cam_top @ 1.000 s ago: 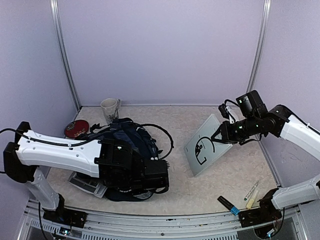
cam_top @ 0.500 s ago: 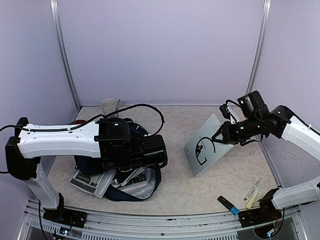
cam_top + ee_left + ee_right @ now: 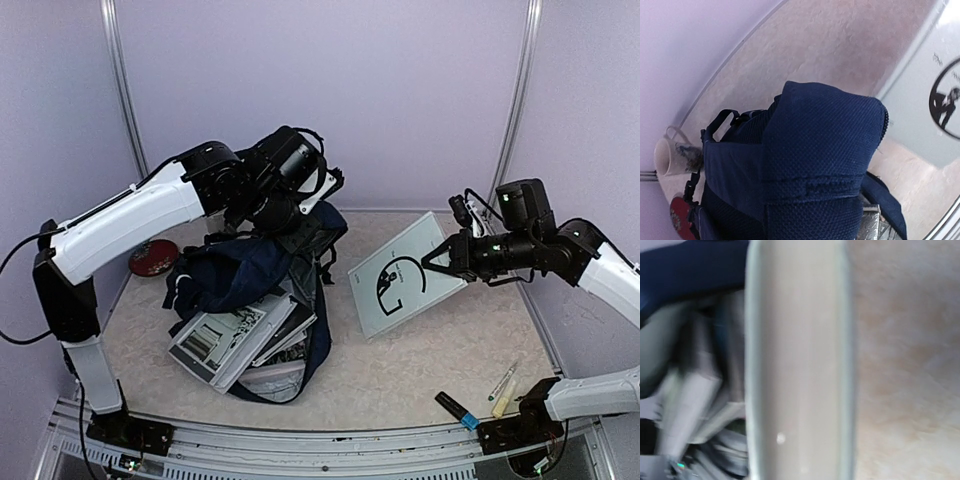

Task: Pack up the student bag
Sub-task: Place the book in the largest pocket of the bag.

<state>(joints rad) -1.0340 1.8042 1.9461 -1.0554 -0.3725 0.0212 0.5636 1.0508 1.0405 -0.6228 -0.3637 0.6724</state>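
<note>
The student bag [image 3: 235,272], dark navy, lies left of centre with its upper edge pulled up off the table. My left gripper [image 3: 316,204] is shut on that raised fabric, high above the table. Navy fabric [image 3: 815,165] fills the left wrist view and hides the fingers. Several grey books [image 3: 228,342] lie stacked in the bag's open mouth. My right gripper [image 3: 441,262] is shut on the right edge of a white book with a black logo [image 3: 398,286], held tilted to the right of the bag. In the right wrist view the white book [image 3: 797,365] shows edge-on.
A red disc [image 3: 152,258] lies at the far left beside the bag. A white mug [image 3: 669,156] stands near the back wall. A black marker [image 3: 457,409], a white pen [image 3: 504,378] and a pale stick [image 3: 502,404] lie at the front right.
My left gripper shut on the bag and rose toward the back, lifting its top and uncovering the books. The right gripper turned the white book slightly, almost in place.
</note>
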